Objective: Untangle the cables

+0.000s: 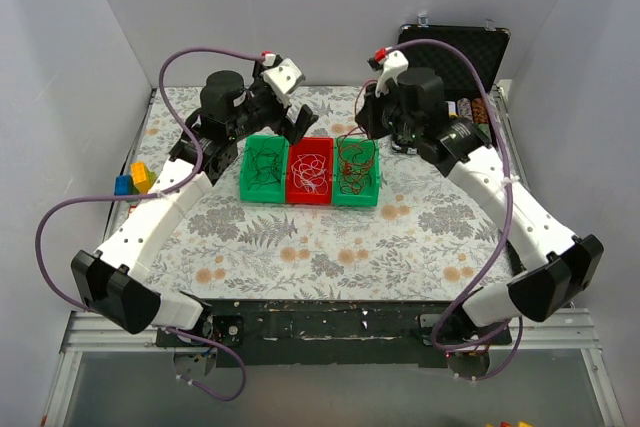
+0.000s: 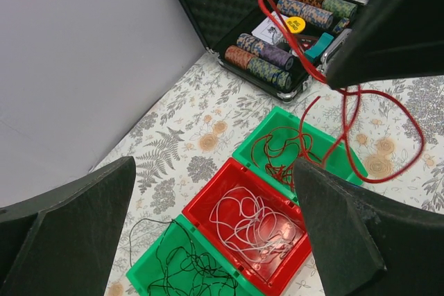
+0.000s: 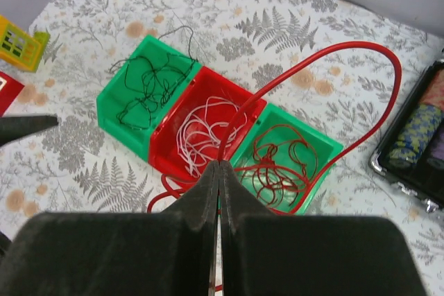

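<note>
Mid-tabletop, a left green plastic bin holds a thin black cable, a red plastic bin a whitish cable, and a right green plastic bin dark-red cable loops. Just above, the right gripper, pressed together, pinches a long red cable; the left gripper hangs spread wide. Far-right corner: a yellow disc reading "BIG BLIND".

Red cable vanishes behind the jaws of the right gripper. Chip case cut off at right edge of the right wrist view; black-cable bin cut off at bottom edge of the left wrist view.

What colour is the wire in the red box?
The wire is white, clearest in the left wrist view.
</note>
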{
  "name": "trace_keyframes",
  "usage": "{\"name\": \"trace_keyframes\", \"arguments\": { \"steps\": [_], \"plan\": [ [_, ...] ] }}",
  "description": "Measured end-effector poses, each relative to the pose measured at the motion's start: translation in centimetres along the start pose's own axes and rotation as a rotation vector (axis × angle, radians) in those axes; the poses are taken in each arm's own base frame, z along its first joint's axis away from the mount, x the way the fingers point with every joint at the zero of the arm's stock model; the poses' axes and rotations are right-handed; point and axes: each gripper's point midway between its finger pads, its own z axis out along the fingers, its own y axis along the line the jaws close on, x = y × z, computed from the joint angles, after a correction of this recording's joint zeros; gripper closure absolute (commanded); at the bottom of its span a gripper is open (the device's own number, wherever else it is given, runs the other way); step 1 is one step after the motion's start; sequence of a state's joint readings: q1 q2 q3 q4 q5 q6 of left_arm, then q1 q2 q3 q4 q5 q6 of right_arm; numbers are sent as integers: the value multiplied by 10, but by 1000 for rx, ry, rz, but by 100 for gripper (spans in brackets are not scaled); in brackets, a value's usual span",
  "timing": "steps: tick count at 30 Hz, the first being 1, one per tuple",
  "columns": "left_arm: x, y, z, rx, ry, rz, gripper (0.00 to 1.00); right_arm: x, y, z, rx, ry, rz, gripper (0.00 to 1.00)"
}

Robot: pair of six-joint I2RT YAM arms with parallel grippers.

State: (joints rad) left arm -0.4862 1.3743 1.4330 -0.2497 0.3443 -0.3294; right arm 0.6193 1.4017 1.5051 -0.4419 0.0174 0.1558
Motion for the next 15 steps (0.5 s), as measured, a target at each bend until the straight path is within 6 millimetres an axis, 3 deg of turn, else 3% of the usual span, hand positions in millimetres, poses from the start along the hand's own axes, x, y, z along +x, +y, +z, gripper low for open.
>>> {"name": "trace_keyframes", "arguments": {
  "steps": [2,5,9,15],
  "plan": [
    [-3,0,-2,-4,-6,2,2,-13,-1,9,-7,-17,-4,99],
    [-6,1,-5,-10,-14,1,2,-11,-4,27,-12,0,-9,99],
    [-9,2,-8,-19,-20,-3,2,16,-11,54,-2,75,-19,99],
    [-8,3,-9,-29,-17,-9,2,66,-28,78,45,197,-48,99]
  ]
}}
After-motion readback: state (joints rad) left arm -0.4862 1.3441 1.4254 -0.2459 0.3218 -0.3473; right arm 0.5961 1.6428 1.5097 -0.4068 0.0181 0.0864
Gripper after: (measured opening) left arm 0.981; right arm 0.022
